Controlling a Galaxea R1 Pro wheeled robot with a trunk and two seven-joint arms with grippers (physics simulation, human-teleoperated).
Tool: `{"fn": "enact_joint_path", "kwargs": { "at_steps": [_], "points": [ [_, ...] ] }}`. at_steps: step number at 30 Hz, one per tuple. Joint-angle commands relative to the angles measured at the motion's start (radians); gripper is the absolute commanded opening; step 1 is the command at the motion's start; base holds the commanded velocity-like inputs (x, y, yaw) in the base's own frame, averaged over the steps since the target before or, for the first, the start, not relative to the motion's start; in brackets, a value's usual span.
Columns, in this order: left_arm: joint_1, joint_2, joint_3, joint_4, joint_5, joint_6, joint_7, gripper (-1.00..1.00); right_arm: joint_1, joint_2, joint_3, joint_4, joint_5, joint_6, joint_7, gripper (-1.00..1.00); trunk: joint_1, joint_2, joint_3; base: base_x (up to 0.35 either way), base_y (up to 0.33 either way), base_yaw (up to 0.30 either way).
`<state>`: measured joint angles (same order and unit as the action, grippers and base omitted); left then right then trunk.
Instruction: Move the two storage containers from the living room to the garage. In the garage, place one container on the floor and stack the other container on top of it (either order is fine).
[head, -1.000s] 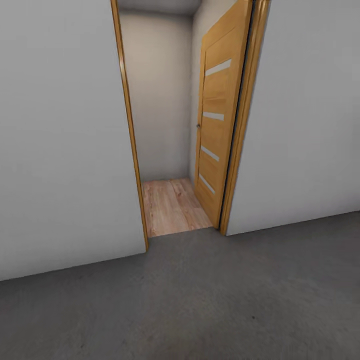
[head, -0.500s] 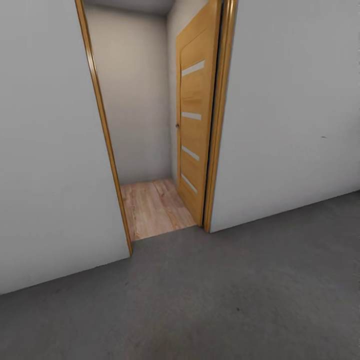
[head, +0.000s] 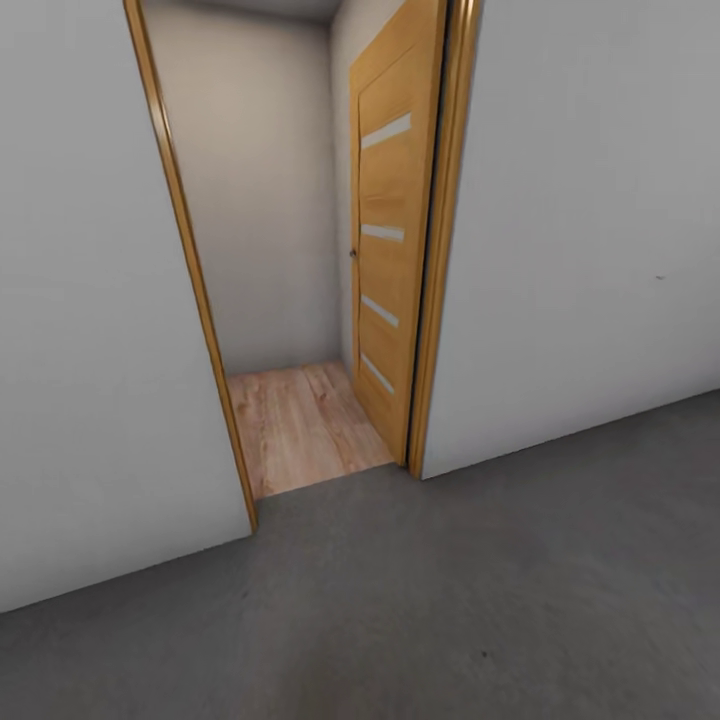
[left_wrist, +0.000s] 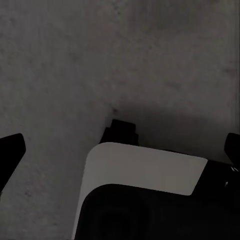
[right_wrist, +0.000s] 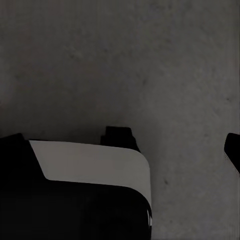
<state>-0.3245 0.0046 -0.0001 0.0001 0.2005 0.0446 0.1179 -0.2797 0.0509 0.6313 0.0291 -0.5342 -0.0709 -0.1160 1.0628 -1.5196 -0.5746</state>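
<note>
The two storage containers are out of view, and so is the living room. I stand in the garage on its dark grey concrete floor (head: 420, 600), facing an open doorway. My left gripper (left_wrist: 120, 149) hangs over the concrete, its black fingertips (left_wrist: 11, 148) far apart at the picture's edges, open and empty. My right gripper (right_wrist: 120, 146) also hangs over the floor (right_wrist: 150, 60), open with nothing between its fingers (right_wrist: 233, 146). Part of my white and black base (left_wrist: 145, 167) lies under both wrist cameras.
A wood-panelled door (head: 390, 240) stands swung inward on the doorway's right side. Its orange frame (head: 190, 290) is flanked by white-grey walls (head: 90, 330). Light wood-plank flooring (head: 300, 425) starts at the threshold, with a cream wall (head: 260, 200) close behind.
The whole head picture has shifted: the doorway now sits further left and slightly larger, so the camera has moved. Nothing in the scene itself has moved.
</note>
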Motion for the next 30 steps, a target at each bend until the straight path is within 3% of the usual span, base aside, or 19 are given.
{"fn": "enact_joint_path", "kwargs": {
  "at_steps": [1,30],
  "points": [
    [-0.001,0.000,0.000,0.000,0.006,0.003,0.002,1.00,-0.001,0.001,0.008,0.003,-0.010,-0.005,-0.001,1.00,0.000,0.000,-0.001,0.309,0.000,0.000],
    [-0.001,-0.001,-0.001,0.000,0.004,0.004,0.001,1.00,-0.001,0.000,0.008,0.003,-0.006,-0.007,-0.001,1.00,0.000,0.000,-0.001,0.309,0.000,0.000]
  ]
}}
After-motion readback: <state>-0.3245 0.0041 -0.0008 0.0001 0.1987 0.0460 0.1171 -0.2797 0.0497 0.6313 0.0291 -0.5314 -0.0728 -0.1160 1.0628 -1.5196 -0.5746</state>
